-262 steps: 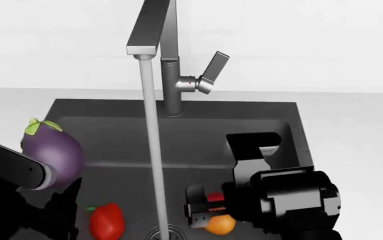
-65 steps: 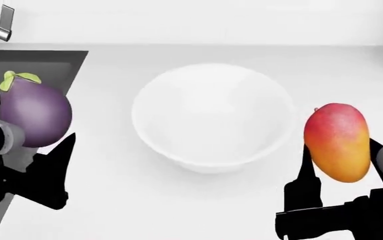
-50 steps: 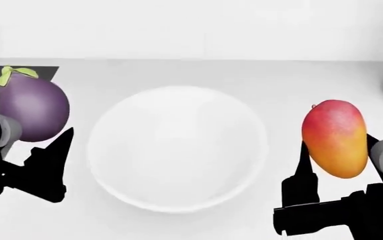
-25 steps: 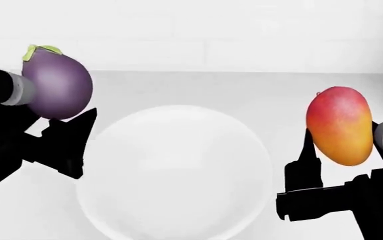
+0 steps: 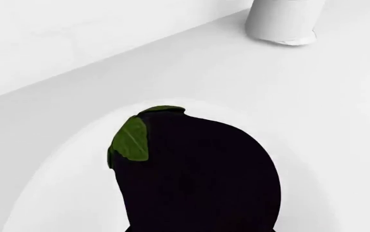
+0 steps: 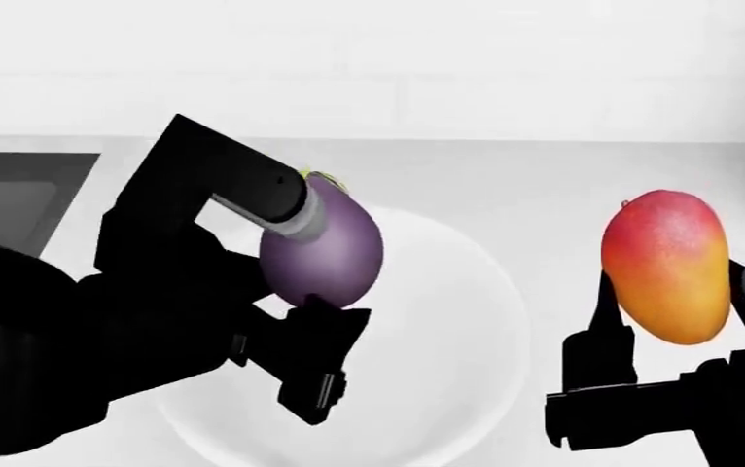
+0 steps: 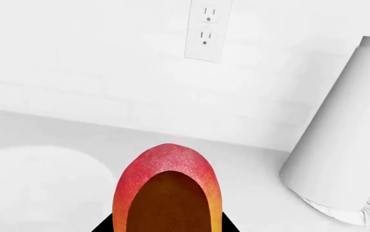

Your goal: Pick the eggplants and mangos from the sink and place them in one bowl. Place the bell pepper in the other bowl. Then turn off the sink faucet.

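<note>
My left gripper (image 6: 305,292) is shut on the purple eggplant (image 6: 325,248) and holds it above the left half of the wide white bowl (image 6: 464,321). In the left wrist view the eggplant (image 5: 198,179) shows dark with its green cap, over the bowl's white inside (image 5: 63,183). My right gripper (image 6: 664,326) is shut on the red-to-orange mango (image 6: 664,268) and holds it in the air to the right of the bowl. The mango fills the lower middle of the right wrist view (image 7: 169,191). A corner of the dark sink (image 6: 10,190) shows at the far left. The bell pepper and the faucet are out of view.
A white cylinder (image 7: 346,154) stands on the white counter at the right, near the back wall; it also shows in the left wrist view (image 5: 281,19). A wall socket (image 7: 206,29) is on the white tiled wall behind.
My left arm has swung right and down, carrying the eggplant from left of the bowl to above its left half. The right gripper and mango have barely moved.
</note>
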Motion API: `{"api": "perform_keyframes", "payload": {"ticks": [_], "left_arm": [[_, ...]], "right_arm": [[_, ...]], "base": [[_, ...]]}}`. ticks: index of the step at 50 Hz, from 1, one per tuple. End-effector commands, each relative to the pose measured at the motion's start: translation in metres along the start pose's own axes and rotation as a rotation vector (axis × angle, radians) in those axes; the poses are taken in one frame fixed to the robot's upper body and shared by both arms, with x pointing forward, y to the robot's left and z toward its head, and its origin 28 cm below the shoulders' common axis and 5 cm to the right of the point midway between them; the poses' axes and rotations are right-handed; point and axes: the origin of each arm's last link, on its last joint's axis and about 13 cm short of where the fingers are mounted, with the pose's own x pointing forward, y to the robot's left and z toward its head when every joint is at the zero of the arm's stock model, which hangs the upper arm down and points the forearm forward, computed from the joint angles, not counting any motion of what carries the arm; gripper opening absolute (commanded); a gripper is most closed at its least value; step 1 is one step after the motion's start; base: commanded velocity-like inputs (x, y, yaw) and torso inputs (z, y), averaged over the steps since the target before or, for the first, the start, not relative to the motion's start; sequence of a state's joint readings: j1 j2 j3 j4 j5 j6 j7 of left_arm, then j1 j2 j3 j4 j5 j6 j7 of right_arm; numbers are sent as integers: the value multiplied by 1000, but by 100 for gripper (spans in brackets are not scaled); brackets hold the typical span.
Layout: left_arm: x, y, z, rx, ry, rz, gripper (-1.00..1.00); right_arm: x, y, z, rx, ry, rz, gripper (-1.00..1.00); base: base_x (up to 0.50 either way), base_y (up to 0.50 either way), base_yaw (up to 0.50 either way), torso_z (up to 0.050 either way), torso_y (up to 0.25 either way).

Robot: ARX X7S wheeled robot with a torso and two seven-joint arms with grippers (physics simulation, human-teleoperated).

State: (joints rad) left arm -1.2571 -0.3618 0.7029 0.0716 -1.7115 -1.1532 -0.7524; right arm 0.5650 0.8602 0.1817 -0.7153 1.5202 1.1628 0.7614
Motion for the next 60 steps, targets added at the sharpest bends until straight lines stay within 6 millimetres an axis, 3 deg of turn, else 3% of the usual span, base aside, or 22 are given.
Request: {"api": "perform_keyframes", "payload": {"ticks": [1, 30, 31, 49, 56, 60], "left_arm": [[23, -2, -2, -23, 109, 2, -100], [36, -7, -4, -21, 160, -5, -100], [36, -7, -3, -16, 154, -3, 100], [29, -9, 3, -6, 125, -3, 100], [19, -5, 11, -12, 86, 5, 100], [8, 2, 20, -19, 35, 21, 100]], "right_arm": [[-2, 0, -5, 12, 8, 3, -100], [-5, -4, -17, 56, 35, 4, -100], [-5, -4, -17, 57, 33, 3, -100], [-6, -4, -19, 73, 33, 10, -100], [0, -4, -11, 72, 28, 28, -100], [10, -3, 3, 73, 32, 69, -100]], "base": [[0, 0, 0, 0, 0], [0, 0, 0, 0, 1], [0, 0, 0, 0, 10], [0, 0, 0, 0, 0], [0, 0, 0, 0, 0], [0, 0, 0, 2, 0]]}}
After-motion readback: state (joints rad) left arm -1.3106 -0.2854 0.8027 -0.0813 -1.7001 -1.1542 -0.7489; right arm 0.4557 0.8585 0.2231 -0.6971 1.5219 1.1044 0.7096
